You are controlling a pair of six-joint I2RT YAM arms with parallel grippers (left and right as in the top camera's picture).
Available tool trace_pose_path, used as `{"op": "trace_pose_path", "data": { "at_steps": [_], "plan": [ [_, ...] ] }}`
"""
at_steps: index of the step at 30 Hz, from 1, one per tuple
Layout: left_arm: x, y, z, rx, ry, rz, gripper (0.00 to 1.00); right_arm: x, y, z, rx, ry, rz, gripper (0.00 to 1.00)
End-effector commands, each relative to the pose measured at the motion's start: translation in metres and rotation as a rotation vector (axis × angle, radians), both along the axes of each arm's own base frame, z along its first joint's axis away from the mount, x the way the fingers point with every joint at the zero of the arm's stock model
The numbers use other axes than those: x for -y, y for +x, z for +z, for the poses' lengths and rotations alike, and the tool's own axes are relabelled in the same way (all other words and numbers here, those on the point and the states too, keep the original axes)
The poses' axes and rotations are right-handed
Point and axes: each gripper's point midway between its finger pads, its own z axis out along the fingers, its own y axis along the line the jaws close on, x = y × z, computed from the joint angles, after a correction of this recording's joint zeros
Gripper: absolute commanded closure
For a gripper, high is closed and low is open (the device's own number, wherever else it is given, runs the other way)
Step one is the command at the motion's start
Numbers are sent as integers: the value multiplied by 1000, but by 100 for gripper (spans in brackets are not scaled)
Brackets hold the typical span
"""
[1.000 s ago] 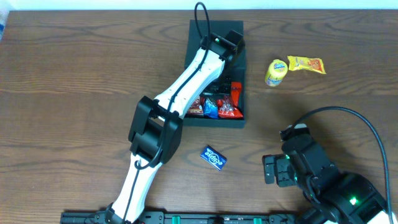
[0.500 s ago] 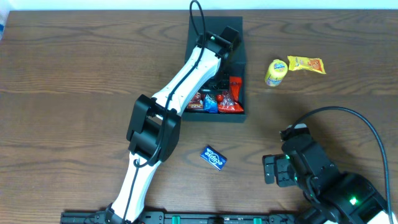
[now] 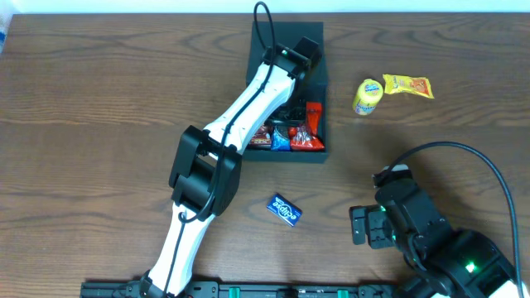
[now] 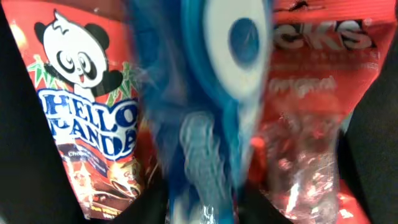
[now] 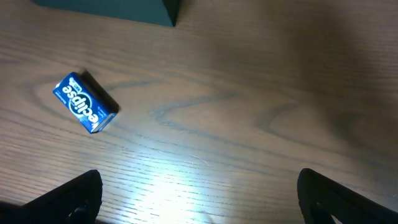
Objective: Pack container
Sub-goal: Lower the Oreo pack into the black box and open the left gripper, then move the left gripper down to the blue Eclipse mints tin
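The dark container (image 3: 317, 37) lies at the table's far middle, and its corner shows as container (image 5: 124, 9) in the right wrist view. My left gripper (image 3: 290, 103) reaches down inside it. Up close, my left gripper (image 4: 202, 208) has its dark fingers (image 4: 143, 205) parted, and a blurred blue packet (image 4: 211, 124) hangs loose between them. Under it lie a Hello Panda packet (image 4: 87, 112) and a red packet (image 4: 311, 93). My right gripper (image 5: 199, 199) hovers wide open over bare wood near the front right, seen as right gripper (image 3: 368, 225) from above.
A blue Eclipse gum box (image 3: 284, 209) lies in front of the container, also seen as gum box (image 5: 85, 102). A yellow round packet (image 3: 368, 96) and an orange-yellow wrapper (image 3: 407, 85) lie to the container's right.
The container with its snacks has slid slightly toward the far edge. My left jaws have parted and the blue packet is slipping loose. The right arm has not moved.
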Motion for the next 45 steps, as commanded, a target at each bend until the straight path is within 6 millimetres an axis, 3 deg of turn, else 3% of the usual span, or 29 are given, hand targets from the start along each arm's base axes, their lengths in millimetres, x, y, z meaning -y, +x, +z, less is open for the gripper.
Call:
{"op": "trace_pose_path", "data": {
  "at_steps": [1, 9, 13, 17, 24, 30, 32, 35, 38, 45],
  "plan": [
    [-1, -3, -4, -7, 18, 6, 54, 0, -1, 0, 0, 6, -11, 1],
    [-2, -4, -2, -9, 20, 4, 50, 0, -1, 0, 0, 6, -11, 1],
    [-4, -1, 14, 34, 22, 4, 48, 0, -1, 0, 0, 6, -11, 1],
    [-9, 0, 44, 96, 12, 7, 43, 0, -1, 0, 0, 6, -11, 1],
    [-26, -13, 121, 223, -16, 13, 20, 0, -1, 0, 0, 6, -11, 1],
    [-57, -59, 177, 282, 68, 56, 10, 0, -1, 0, 0, 6, -11, 1],
    [-63, -74, 186, 290, 91, 89, 9, 0, -1, 0, 0, 6, -11, 1],
    [-65, -93, 189, 290, 89, 125, 8, 0, -1, 0, 0, 6, -11, 1],
    [-68, -113, 178, 282, 82, 173, 5, 0, -1, 0, 0, 6, -11, 1],
    [-60, -168, 117, 193, -37, 313, 3, 0, -1, 0, 0, 6, -11, 1]
  ]
}}
